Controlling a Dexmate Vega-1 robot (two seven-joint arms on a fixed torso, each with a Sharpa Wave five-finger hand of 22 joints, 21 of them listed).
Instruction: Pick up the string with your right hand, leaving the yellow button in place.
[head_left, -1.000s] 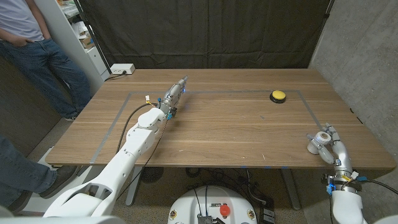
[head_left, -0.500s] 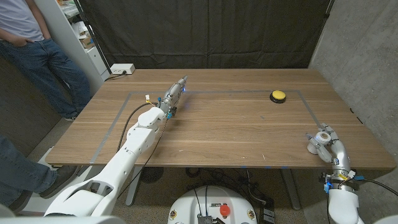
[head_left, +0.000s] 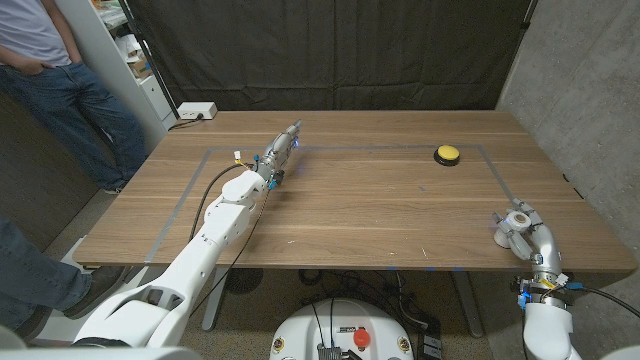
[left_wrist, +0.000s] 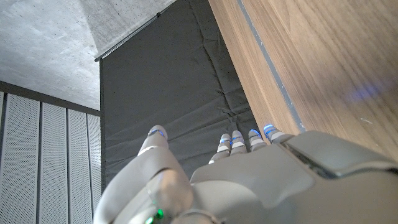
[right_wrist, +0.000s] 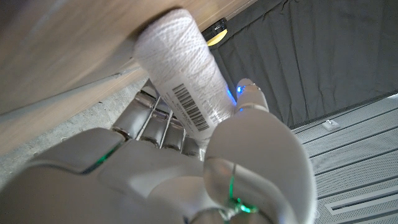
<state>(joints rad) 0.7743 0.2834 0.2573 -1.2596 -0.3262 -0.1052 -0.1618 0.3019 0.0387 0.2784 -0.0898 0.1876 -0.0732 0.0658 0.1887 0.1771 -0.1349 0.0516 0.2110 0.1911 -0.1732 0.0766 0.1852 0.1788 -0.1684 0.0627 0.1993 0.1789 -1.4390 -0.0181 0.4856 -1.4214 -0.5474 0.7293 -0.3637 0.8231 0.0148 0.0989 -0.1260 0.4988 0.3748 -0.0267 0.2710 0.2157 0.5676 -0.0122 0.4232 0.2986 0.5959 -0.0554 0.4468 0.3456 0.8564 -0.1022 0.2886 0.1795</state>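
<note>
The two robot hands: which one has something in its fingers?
The right hand, near the table's front right corner, is closing around the white spool of string. The left hand, stretched out across the table's far left, holds nothing.

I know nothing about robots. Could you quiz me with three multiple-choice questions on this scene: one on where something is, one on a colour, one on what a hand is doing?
1. Where is the round yellow button?
A. far right part of the wooden table
B. near left corner
C. on the floor

2. What colour is the wound spool of string?
A. red
B. white
C. black

3. What is the right hand doing?
A. pressing the button
B. waiting with nothing in it
C. its fingers are closing around the spool

Key: 1 A, the head view shows it there. 2 B, white thread with a barcode label. 3 C, the right wrist view shows the hand closing.
</note>
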